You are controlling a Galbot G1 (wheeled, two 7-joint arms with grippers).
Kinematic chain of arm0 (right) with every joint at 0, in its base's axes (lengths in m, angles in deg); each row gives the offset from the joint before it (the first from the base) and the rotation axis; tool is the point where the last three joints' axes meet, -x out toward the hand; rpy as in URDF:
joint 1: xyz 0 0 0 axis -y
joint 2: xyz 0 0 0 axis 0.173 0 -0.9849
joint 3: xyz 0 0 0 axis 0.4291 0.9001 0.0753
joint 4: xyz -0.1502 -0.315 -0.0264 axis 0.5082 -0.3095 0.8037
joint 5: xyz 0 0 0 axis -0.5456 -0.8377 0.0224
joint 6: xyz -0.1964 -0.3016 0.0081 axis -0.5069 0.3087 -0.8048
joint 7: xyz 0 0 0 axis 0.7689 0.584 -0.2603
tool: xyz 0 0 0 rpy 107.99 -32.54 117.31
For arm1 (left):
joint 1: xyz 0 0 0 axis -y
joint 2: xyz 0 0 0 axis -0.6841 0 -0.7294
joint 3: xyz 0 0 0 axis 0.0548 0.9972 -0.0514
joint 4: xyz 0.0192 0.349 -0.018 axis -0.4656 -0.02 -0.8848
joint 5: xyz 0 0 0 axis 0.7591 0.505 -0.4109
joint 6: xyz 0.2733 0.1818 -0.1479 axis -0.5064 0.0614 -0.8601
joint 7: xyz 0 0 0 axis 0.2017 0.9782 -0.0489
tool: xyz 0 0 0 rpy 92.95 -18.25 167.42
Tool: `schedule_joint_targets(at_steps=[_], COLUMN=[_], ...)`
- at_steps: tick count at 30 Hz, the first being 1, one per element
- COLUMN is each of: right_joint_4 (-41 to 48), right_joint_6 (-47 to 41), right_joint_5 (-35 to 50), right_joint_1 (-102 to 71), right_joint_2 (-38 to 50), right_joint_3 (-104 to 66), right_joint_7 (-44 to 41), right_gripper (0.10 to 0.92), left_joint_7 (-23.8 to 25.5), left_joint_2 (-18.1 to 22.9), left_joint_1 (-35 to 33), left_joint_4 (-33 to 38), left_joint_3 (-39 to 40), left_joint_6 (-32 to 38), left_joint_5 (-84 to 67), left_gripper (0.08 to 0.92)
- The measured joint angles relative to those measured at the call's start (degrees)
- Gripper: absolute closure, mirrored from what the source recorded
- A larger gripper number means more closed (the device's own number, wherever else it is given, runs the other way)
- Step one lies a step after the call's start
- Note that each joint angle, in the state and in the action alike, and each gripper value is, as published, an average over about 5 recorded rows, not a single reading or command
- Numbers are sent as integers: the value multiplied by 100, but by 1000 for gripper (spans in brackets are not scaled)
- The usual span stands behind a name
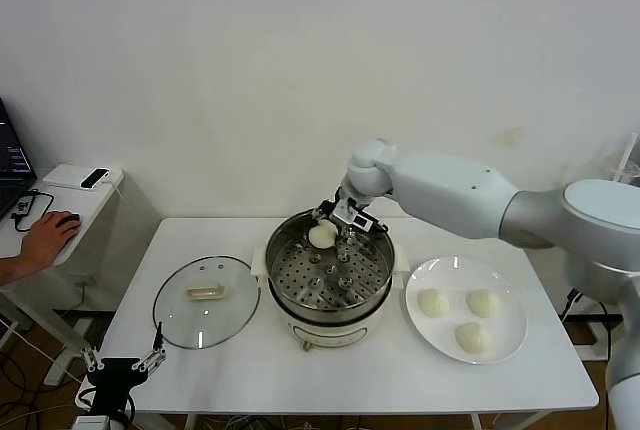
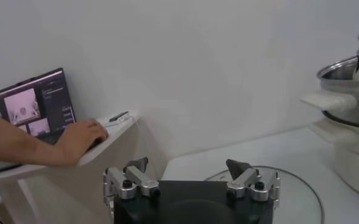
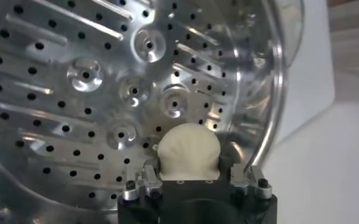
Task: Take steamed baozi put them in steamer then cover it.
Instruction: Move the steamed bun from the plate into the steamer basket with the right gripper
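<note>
Right wrist view: our right gripper [image 3: 188, 173] is clamping one steamed baozi [image 3: 188, 152] by its sides, low centre of frame, over the steamer [image 3: 75, 79] tray. We are judging it soft, light, easily dented. Left gripper [image 2: 191, 182] is waiting spread apart.

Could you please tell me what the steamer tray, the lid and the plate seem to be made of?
Steamer tray: polished metal, probably stainless steel; it mirrors light and is punched with holes.
Lid: clear glass, since the table shows through, with a metal rim and a cream handle, possibly plastic.
Plate: glossy white, likely ceramic, though plastic cannot be excluded.
</note>
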Motion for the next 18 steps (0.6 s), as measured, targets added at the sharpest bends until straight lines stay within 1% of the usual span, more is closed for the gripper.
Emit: schedule_joint_targets(at_steps=[2, 4, 7, 10, 14, 18], right_joint_4=[18, 20, -11, -114, -404, -838], right_joint_6=[40, 60, 60, -13, -355, -976], right_joint_5=[-33, -40, 13, 172, 576, 1069], right_joint_1=[-5, -1, 41, 151, 395, 677], right_joint_2=[-5, -2, 17, 69, 223, 510], right_joint_3=[12, 18, 32, 67, 132, 156], right_joint_7=[13, 18, 0, -62, -229, -388], right_gripper=[415, 375, 289, 225, 204, 203], left_joint_7=[-1, -2, -4, -5, -3, 5], left_joint_2=[-2, -2, 0, 0, -4, -18], left_joint_1=[6, 9, 5, -8, -17, -22], left_joint_4=[13, 26, 39, 65, 113, 168], left_joint_3=[0, 0, 0, -3, -9, -9], left_joint_6=[0, 0, 0, 0, -3, -9], left_joint_5=[-1, -2, -2, -2, -4, -15], left_gripper=[177, 177, 177, 177, 177, 177])
